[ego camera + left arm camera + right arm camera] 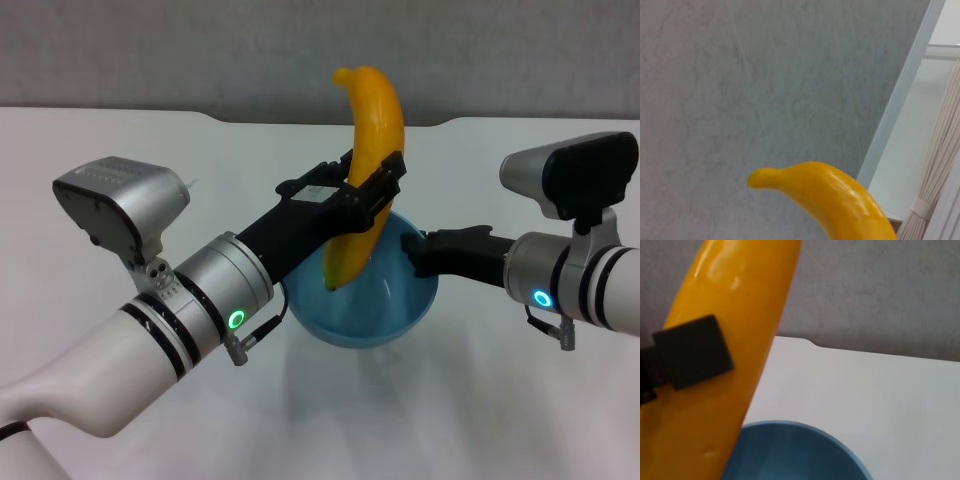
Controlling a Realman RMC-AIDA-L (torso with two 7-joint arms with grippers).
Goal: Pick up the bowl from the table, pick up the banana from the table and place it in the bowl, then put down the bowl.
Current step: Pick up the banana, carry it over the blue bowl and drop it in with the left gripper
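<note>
Left hand [372,190] is clamped on the banana [365,170] mid-length, long axis near vertical, lower tip already inside the bowl [365,305]. Right hand [412,252] grips the bowl's rim, holding it above the tabletop [480,170]. Release should drop the banana straight in.

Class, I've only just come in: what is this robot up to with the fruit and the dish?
The left gripper has its jaws shut on the banana, holding it nearly upright with its lower end dipping into the bowl. The right gripper grips the bowl at its rim and seems to hold it just above the table. The banana is not yet released, and the bowl is not yet set down.
</note>
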